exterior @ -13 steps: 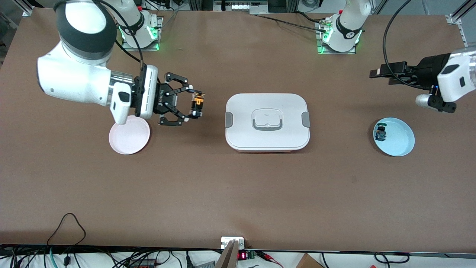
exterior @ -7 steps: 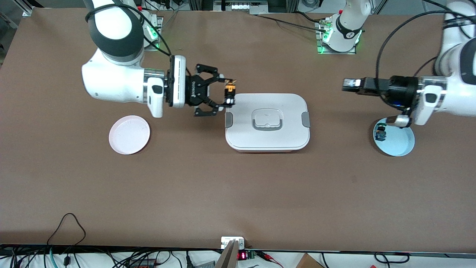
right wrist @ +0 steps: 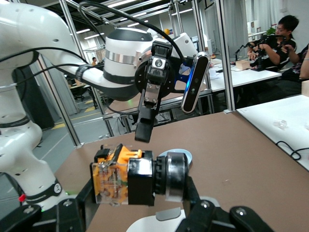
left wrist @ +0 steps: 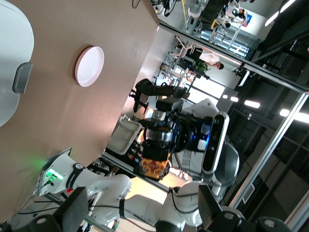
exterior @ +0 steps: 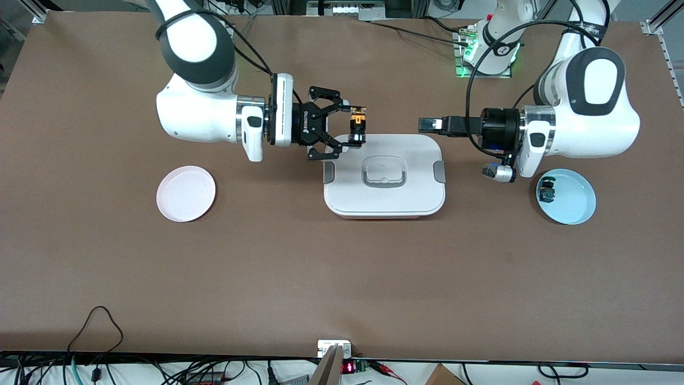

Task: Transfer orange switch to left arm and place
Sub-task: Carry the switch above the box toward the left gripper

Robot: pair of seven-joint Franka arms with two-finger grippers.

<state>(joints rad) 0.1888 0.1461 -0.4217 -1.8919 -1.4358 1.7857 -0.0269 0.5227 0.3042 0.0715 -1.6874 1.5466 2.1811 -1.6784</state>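
Your right gripper (exterior: 357,130) pinches the orange switch (exterior: 357,126) above the box's (exterior: 383,175) edge, carried high to clear it, facing your spread left gripper (exterior: 427,125) for handover.

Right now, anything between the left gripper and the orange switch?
Front view: nothing between the left gripper and the orange switch in the right gripper; the box lies below that gap.

— Lighting? 
— Even, bright overhead; the table (exterior: 342,267) evenly lit, soft short shadow under the box (exterior: 383,175).

— Glare, blur? 
— Ceiling strips flare in both wrist views; front view sharp; right wrist's close orange switch (right wrist: 137,176) slightly soft.
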